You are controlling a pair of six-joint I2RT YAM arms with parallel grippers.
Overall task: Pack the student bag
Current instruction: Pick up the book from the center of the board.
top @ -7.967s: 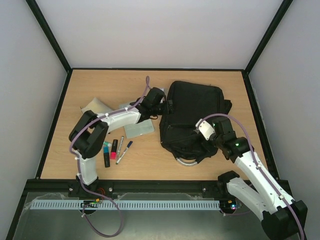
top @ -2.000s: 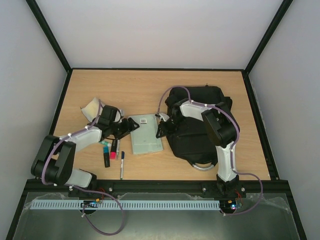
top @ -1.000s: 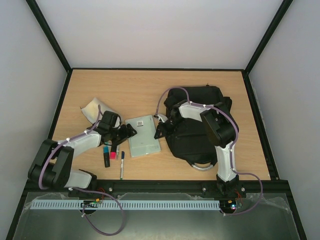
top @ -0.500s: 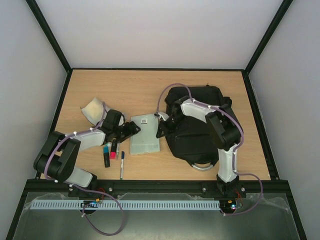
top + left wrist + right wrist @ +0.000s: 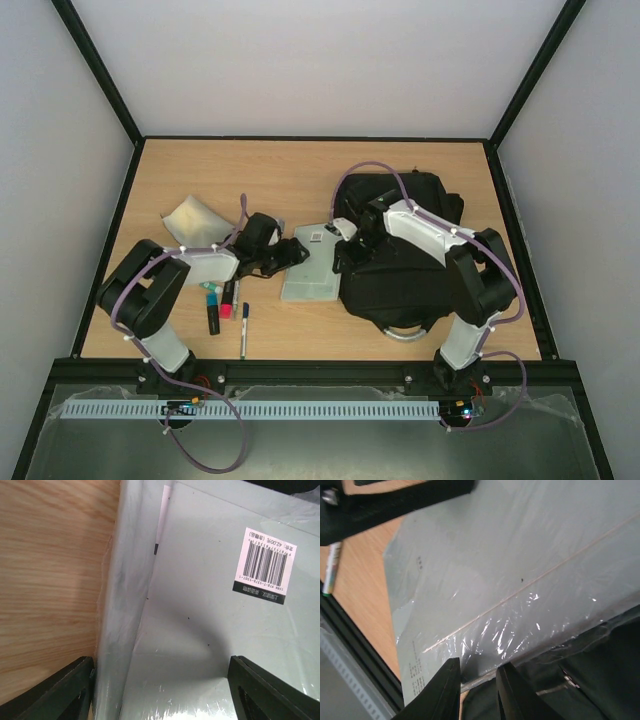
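I am reaching my left tool (image 5: 285,257) along the worktop (image 5: 250,175) to a grey book (image 5: 312,270) sealed in clear film, and its fingers (image 5: 60,690) are standing spread wide, one on each side of the book's near end, not pressing on it as far as the left wrist view shows. A barcode sticker (image 5: 264,566) is sitting on the cover close to the far corner. My right tool (image 5: 345,252) is hanging over the opposite long edge of the book, right where that edge is meeting the student bag (image 5: 410,270). Its fingers (image 5: 445,690) are standing close together with only a narrow gap, and I cannot tell whether they are pinching the film, the fabric or nothing. The student bag is lying flat on the right half of the worktop, its grey looped handle (image 5: 405,333) pointing toward my bases, and its left side is touching the book. The inside of the bag is not showing, so I cannot tell what it is holding, nor whether any of the book is lying inside it. Left of the book, a short row of markers and pens (image 5: 225,300) is lying near my left arm, and a pale folded thing (image 5: 195,218) is lying beyond them.
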